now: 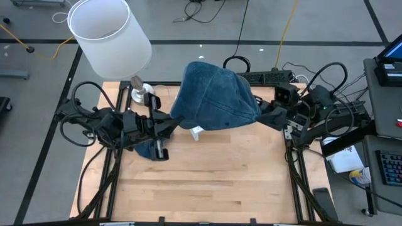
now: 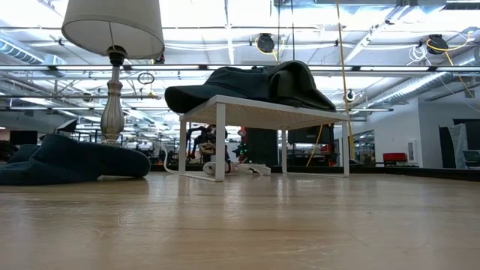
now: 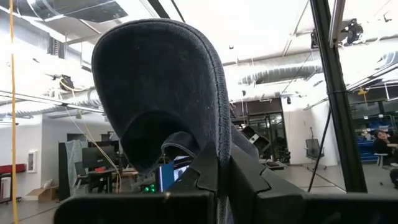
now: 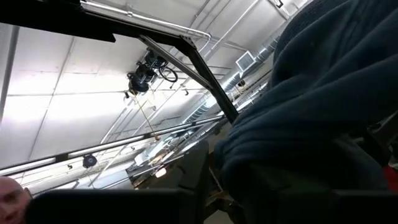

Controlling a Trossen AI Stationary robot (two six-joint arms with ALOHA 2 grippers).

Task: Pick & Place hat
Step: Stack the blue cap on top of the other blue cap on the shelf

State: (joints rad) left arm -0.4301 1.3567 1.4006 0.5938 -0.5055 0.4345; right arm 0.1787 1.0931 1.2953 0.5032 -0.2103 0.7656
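Both grippers on the blue hat, up above the white stand.

Left gripper (image 1: 171, 122) is pinched tight on the hat's (image 1: 217, 94) brim edge; right gripper (image 1: 264, 113) clamps the fabric on the opposite side. The hat hangs in the air above the small white stand (image 2: 225, 112) at the table's back, a lamp (image 1: 110, 34) standing near its left.

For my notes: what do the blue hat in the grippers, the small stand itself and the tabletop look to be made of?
The hat looks like a soft, matte dark-blue fabric, perhaps denim or brushed cotton: it sags and shows stitched seams. The stand looks like white-painted metal or plastic, with thin square legs and a smooth even finish; which of the two, I cannot tell. The tabletop looks like light wood planks, with visible grain and joints.
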